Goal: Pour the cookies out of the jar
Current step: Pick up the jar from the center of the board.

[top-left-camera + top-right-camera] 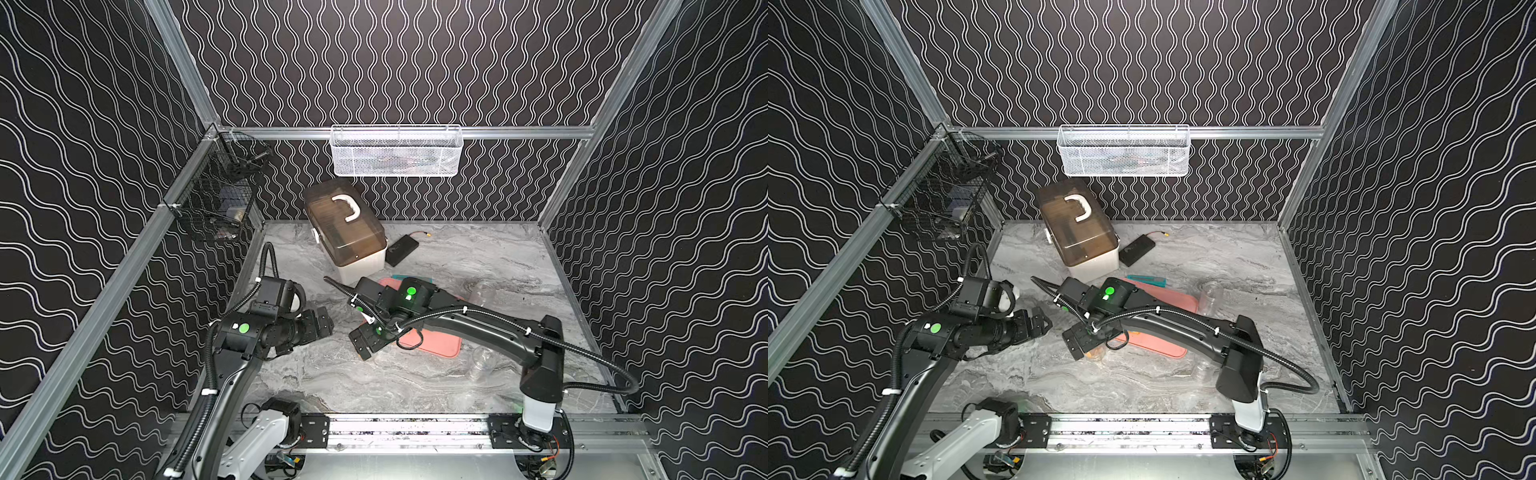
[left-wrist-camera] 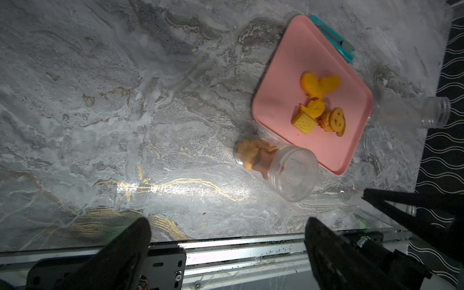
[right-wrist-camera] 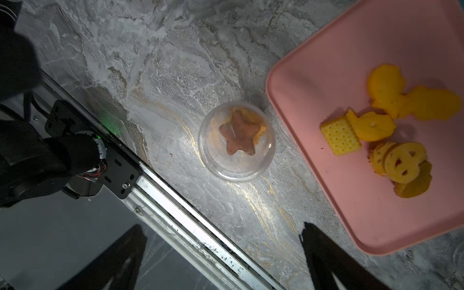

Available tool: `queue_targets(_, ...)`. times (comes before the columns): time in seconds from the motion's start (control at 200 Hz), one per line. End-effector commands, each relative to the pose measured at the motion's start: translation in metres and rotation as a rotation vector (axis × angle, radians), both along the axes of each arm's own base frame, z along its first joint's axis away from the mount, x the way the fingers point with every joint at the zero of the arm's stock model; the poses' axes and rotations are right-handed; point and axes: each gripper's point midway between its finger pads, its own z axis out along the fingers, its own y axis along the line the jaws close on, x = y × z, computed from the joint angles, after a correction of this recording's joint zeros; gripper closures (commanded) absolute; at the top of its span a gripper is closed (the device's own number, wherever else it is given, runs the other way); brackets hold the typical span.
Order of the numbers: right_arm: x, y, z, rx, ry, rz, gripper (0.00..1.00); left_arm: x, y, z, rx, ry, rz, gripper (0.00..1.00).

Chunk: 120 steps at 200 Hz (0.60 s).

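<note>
Obs.: the jar stands on the table, mouth apparently up (capped or not: cannot tell). It is just beside the tray edge, with no contact seen. The cookies are split: a yellow cluster lies on the tray, and a brown star sits over orange pieces in the jar bottom. Judgement: the pour is partly done and the jar is not yet empty. The right gripper hangs above the table, its fingers spread fully with nothing between them. The jar lies ahead of the tips, roughly in line with the gap, and the tray is ahead of and outside one finger. The spread looks wide enough to straddle the jar, so the pose reads as a set-up for a grasp. The left gripper is likewise wide open and empty, with the jar well ahead of its tips, nearer one finger, and the tray beyond. It probably stands off to leave the right arm room. The jar's spot beside the tray keeps the tipping move short. Risk: the clear, smooth wall may slip in the grip.
</note>
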Motion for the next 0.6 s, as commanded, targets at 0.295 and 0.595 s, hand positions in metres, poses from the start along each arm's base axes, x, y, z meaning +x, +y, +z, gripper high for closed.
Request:
queue_targets(0.295,0.006,0.009,-0.033,-0.134,-0.021,0.006,0.00,-0.005,0.023,-0.038,-0.006,0.084,0.035,0.01)
queue_targets(0.595,0.011,0.012,-0.054,-0.195,-0.016,-0.009,0.00,-0.005,0.021,-0.037,-0.018,0.073,0.025,0.01)
